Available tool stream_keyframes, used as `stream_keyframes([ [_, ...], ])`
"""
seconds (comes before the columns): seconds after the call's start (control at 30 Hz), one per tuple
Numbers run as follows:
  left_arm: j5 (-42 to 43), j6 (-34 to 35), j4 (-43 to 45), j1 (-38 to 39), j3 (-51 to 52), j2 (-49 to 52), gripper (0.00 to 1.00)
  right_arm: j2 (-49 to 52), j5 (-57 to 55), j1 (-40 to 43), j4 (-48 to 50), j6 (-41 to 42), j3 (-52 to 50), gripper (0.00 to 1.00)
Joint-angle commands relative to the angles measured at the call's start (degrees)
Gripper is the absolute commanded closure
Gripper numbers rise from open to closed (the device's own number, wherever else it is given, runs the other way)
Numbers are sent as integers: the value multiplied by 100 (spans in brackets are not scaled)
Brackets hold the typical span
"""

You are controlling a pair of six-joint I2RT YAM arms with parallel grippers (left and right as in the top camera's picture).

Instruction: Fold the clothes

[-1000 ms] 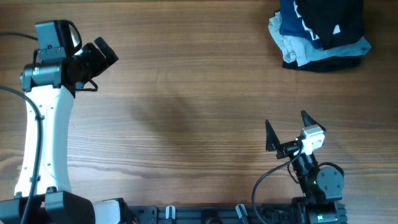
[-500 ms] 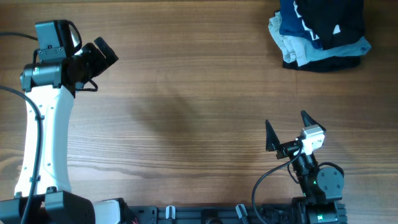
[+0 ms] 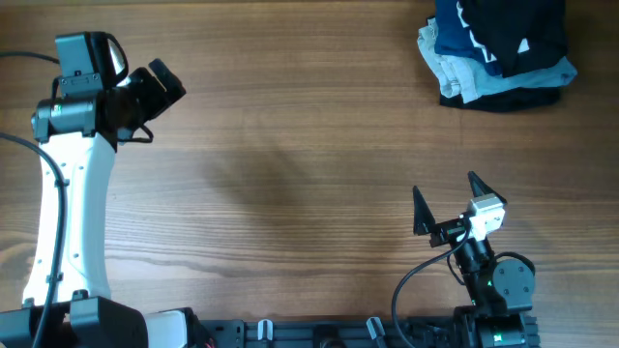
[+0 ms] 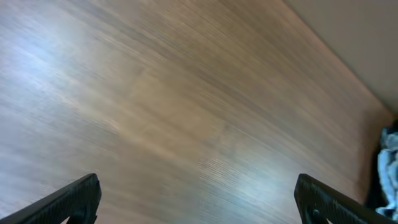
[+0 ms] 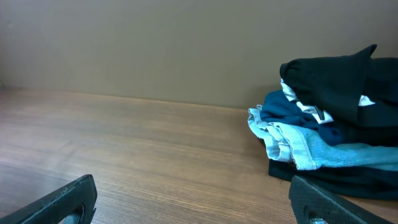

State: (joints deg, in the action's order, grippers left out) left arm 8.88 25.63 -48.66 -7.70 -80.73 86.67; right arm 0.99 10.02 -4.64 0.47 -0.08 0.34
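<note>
A black shirt point(image 3: 527, 29) lies folded on top of a pile of clothes at the table's far right; it also shows in the right wrist view point(image 5: 336, 74) with a small white mark. My left gripper point(image 3: 158, 83) is open and empty, raised over the far left of the table, far from the pile. In the left wrist view its gripper point(image 4: 199, 199) has both fingers wide apart over bare wood. My right gripper point(image 3: 445, 190) is open and empty near the front edge, well short of the pile, with its gripper point(image 5: 199, 199) wide apart in its own view.
Under the black shirt lie a navy garment point(image 5: 292, 112) with white print, light-blue and grey garments point(image 5: 298, 143) and another black layer. The pile's edge shows in the left wrist view point(image 4: 388, 168). The wooden table point(image 3: 290, 145) meets a plain wall behind.
</note>
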Motion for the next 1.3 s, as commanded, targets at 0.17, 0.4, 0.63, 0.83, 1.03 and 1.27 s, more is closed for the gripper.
stream_keyframes([
  [0.17, -44, -1113, 2267, 1049, 1512, -1388, 0, -79, -59, -28, 28, 44, -4, 0],
  [0.4, -59, -1019, 3709, 942, 3462, -2942, 0, -72, -59, -28, 28, 42, -4, 0],
  [0.63, -66, -850, 4465, 649, 5193, -4861, 0, -72, -59, -28, 28, 42, -4, 0],
  [0.83, -256, -850, 4778, 608, 6096, -5912, 0, -72, -59, -28, 28, 42, -4, 0],
  [1.03, -284, -852, 4809, 549, 6830, -6841, 0, -72, -59, -28, 28, 44, -4, 0],
  [1.27, -297, -850, 4813, 522, 7407, -7772, 0, -72, -59, -28, 28, 44, -4, 0],
])
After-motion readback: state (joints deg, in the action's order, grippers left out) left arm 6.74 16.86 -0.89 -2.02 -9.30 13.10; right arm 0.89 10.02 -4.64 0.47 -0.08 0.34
